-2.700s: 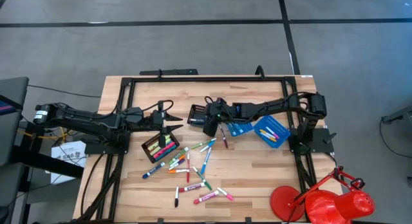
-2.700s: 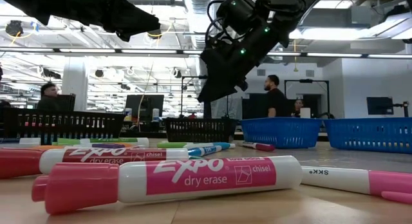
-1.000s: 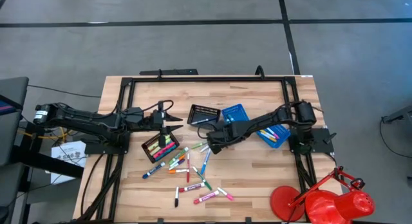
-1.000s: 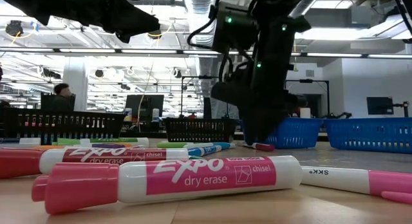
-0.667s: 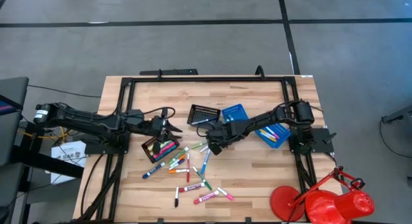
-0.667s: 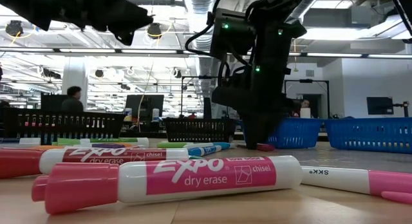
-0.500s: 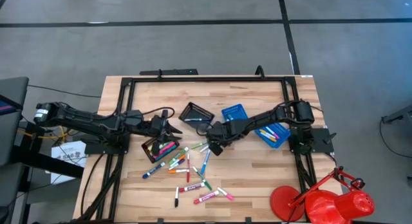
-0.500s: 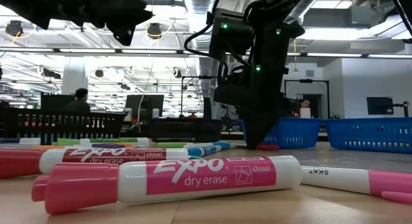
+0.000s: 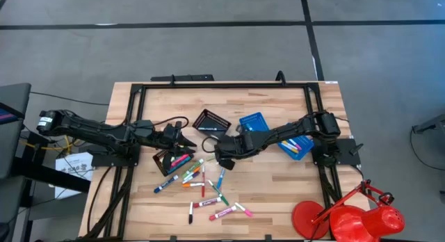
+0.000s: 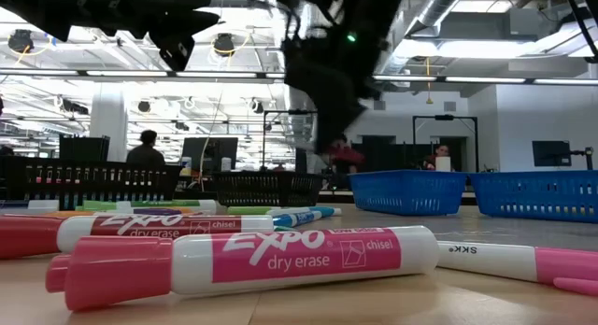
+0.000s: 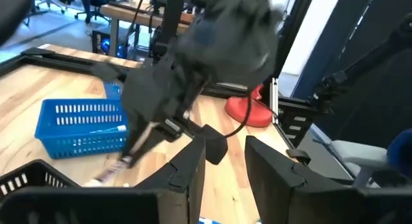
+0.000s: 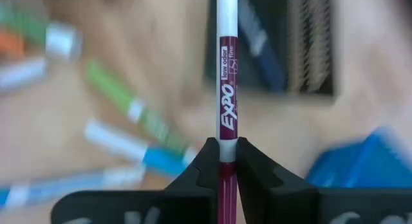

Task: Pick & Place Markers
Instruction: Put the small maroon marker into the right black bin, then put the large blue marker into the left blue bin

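Right gripper [image 12: 221, 161] clenched on a thin maroon-and-white marker [image 12: 227, 89], held lengthwise between the dark fingers. Seen from above, right gripper [image 9: 224, 155] over the middle of the light wooden table [image 9: 278, 193], just beside the scattered loose markers [image 9: 205, 186] in pink, green, blue, orange and white. Near it, a black mesh tray [image 9: 211, 122] turned at an angle, then a small blue mesh tray [image 9: 254, 122], and farther right a second blue mesh tray [image 9: 295, 144] with markers inside. Left gripper [image 9: 182, 135] with fingers [image 11: 190, 169] parted and grasping nothing, above a black mesh tray filled with markers [image 9: 174, 160]. Large pink markers [image 10: 243, 260] lying close in the low view. Red lamp [image 9: 351, 218] at the table corner.
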Tool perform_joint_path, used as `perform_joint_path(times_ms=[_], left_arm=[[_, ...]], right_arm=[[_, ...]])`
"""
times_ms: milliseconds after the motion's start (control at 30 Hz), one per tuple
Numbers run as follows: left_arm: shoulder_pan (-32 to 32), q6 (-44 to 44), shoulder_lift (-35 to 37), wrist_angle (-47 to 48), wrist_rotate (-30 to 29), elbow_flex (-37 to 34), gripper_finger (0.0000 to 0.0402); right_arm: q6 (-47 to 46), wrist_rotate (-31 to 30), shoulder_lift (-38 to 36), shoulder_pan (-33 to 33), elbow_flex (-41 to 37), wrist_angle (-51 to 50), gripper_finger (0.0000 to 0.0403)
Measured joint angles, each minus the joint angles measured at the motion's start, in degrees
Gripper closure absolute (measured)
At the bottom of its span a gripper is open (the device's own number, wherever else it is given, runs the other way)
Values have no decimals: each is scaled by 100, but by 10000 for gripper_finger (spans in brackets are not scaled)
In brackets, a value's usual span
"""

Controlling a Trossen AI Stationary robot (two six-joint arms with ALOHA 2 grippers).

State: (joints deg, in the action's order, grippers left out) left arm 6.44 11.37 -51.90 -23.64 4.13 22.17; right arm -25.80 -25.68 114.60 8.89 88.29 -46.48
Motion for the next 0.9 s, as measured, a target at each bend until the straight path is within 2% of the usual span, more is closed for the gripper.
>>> perform_joint_path(times_ms=[100,233,433,567,633,767,900], left_arm=[[-2,9,0,0,-180,0,296],[-2,179,0,0,-517,0,296],[67,311,-1,4,-607,-96,296],[248,662,-2,-7,-607,-335,296],[336,941,-2,9,-628,-473,296],[582,1370,-2,1,-912,-644,296],[815,1493,-7,-16,-1193,-692,296]], right_arm=[[607,-477,-6,-117,35,671,366],[1236,-472,-2,-482,35,1500,349],[1625,-397,123,-1144,13,1870,362],[1405,427,279,-1534,-195,1741,361],[1391,1012,416,-1678,-178,1856,353],[1619,1806,597,-1818,-182,1901,326],[1838,1945,635,-1841,-124,1963,297]])
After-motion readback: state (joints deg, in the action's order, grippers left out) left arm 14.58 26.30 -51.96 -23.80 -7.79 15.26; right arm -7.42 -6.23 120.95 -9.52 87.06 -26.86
